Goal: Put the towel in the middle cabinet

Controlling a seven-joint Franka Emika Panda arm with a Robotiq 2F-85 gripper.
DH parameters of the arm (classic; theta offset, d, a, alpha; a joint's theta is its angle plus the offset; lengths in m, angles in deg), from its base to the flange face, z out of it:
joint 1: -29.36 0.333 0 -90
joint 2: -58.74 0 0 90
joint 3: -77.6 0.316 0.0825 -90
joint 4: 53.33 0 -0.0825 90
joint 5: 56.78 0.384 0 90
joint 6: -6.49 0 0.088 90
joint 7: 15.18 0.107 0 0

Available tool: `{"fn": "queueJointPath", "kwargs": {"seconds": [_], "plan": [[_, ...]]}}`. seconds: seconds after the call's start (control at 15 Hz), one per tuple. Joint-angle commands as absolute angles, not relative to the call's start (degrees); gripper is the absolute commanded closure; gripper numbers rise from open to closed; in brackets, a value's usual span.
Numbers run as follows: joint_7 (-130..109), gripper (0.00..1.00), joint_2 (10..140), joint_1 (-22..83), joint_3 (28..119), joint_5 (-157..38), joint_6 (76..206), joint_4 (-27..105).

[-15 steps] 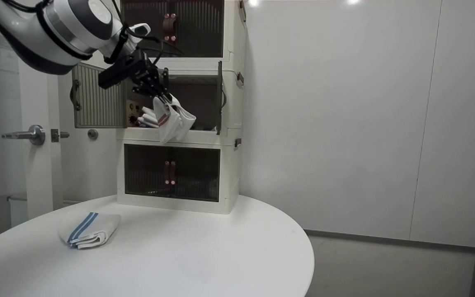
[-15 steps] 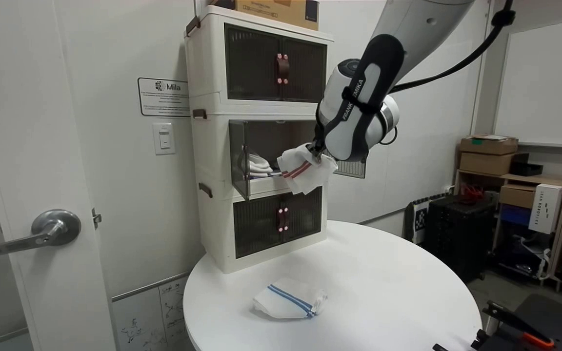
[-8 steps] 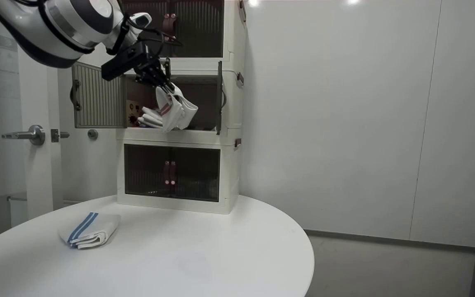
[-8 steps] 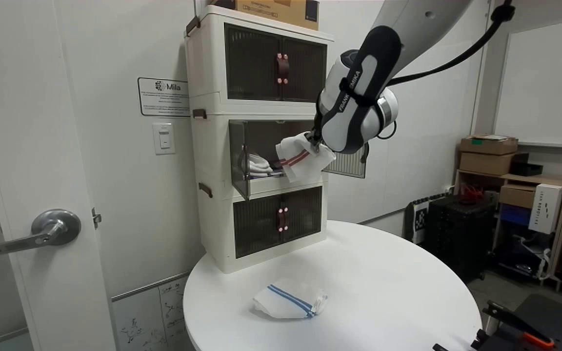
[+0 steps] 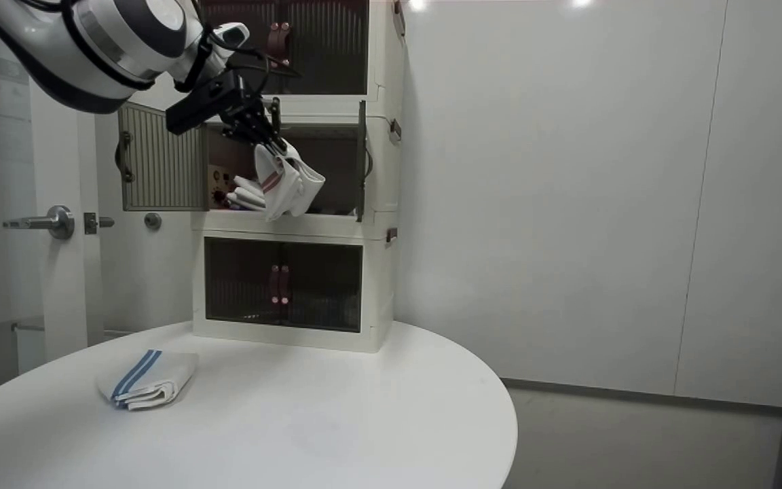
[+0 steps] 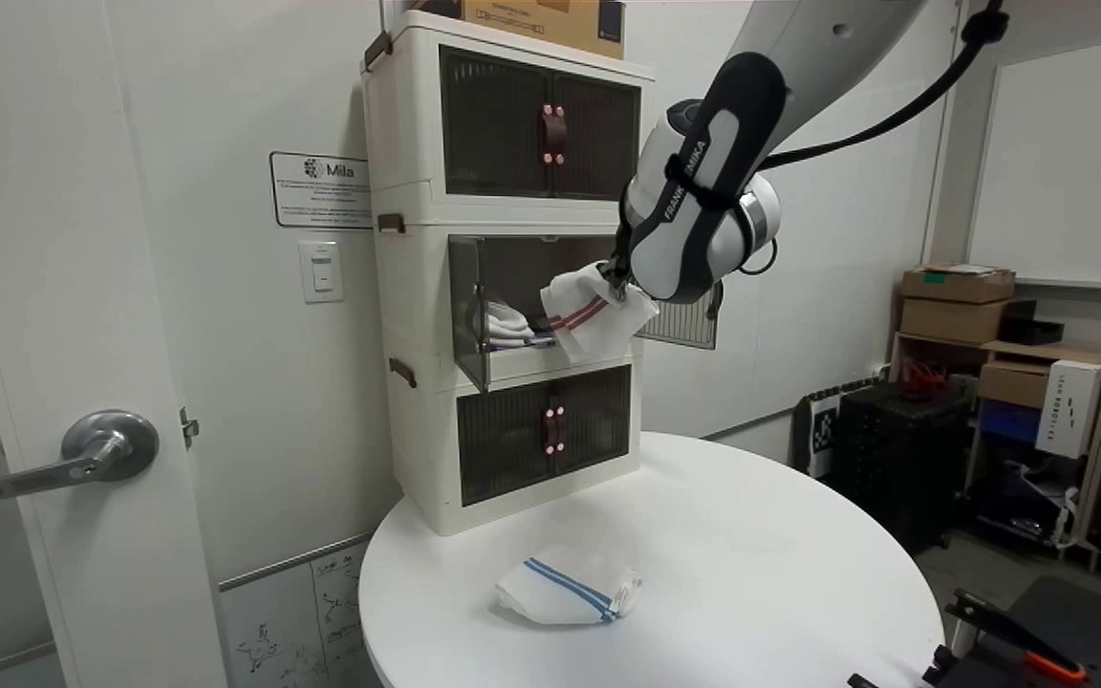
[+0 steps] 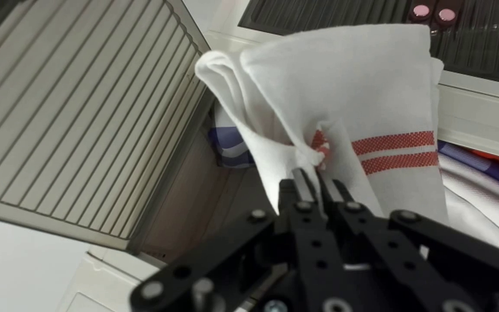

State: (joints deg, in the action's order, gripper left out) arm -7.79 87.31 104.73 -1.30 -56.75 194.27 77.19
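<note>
My gripper is shut on a white towel with red stripes. The fingers pinch a bunched fold of it, seen in the wrist view at the gripper's tips. The red-striped towel hangs at the front of the open middle cabinet, its lower edge about level with the cabinet's bottom lip; I cannot tell how far it is inside the opening. A folded white towel with blue stripes lies on the table. Inside the middle cabinet, folded white cloths lie at one side.
The middle cabinet's two doors stand open: a ribbed one and another on the opposite side. The upper cabinet and lower cabinet are shut. The stack stands on a round white table.
My gripper and the red-striped towel rose and moved slightly across the middle cabinet's opening, then sank a very little. The grip is kept. The doors and blue-striped towel have not moved.
</note>
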Motion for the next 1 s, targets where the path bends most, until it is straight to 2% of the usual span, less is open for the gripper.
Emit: {"fn": "queueJointPath", "kwargs": {"seconds": [0.0,0.93], "plan": [[-9.8,0.93,87.3,104.4,-0.7,-54.6,194.4,77.2],[-8.5,0.92,90.1,103.2,1.0,-53.4,191.9,74.9]]}}
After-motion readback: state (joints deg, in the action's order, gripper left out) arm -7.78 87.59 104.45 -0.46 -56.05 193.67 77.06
